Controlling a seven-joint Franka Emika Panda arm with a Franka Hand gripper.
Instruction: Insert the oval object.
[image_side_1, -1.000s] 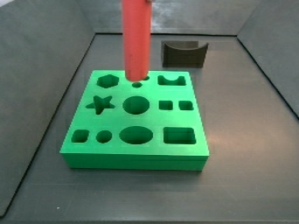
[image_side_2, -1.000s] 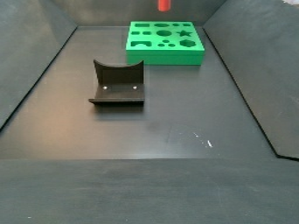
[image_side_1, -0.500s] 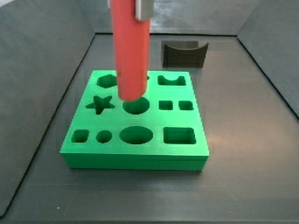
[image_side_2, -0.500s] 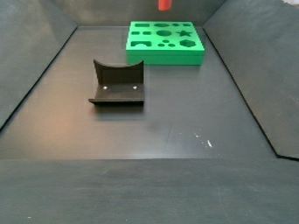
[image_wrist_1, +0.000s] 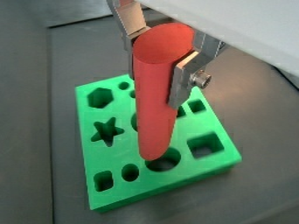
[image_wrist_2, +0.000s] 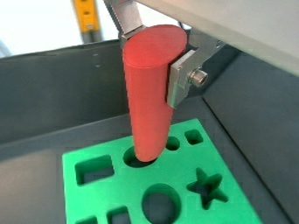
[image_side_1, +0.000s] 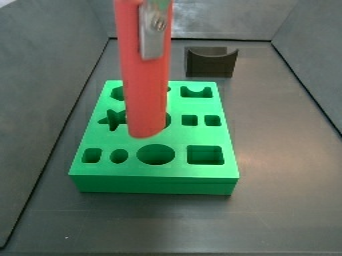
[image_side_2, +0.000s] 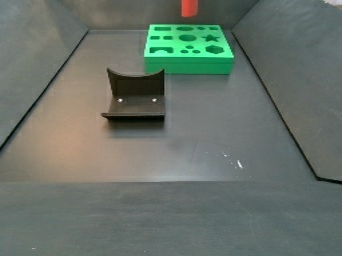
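Observation:
My gripper (image_wrist_1: 158, 54) is shut on the oval object (image_wrist_1: 156, 105), a long smooth red-orange peg held upright. The silver fingers (image_wrist_2: 183, 75) clamp its upper end. The peg's lower end hangs over the oval hole (image_wrist_1: 167, 161) in the front row of the green block (image_wrist_1: 216, 162). In a side view the peg (image_side_1: 142, 75) ends just above the block (image_side_1: 156, 172), with the oval hole (image_side_1: 158, 154) in front of it. I cannot tell whether the tip touches the block. In a side view only a bit of the peg (image_side_2: 189, 6) shows above the block (image_side_2: 189, 62).
The dark fixture (image_side_2: 134, 95) stands on the floor apart from the block, and shows behind it in a side view (image_side_1: 211, 62). The block has other holes: a star (image_side_1: 115, 120), a hexagon (image_wrist_1: 117, 90), a round one (image_wrist_2: 158, 206), a rectangle (image_side_1: 203, 154). Dark walls enclose the floor.
The gripper has carried the peg from over the block's back row forward over the middle, towards the front row and the oval hole. Block and fixture have not moved.

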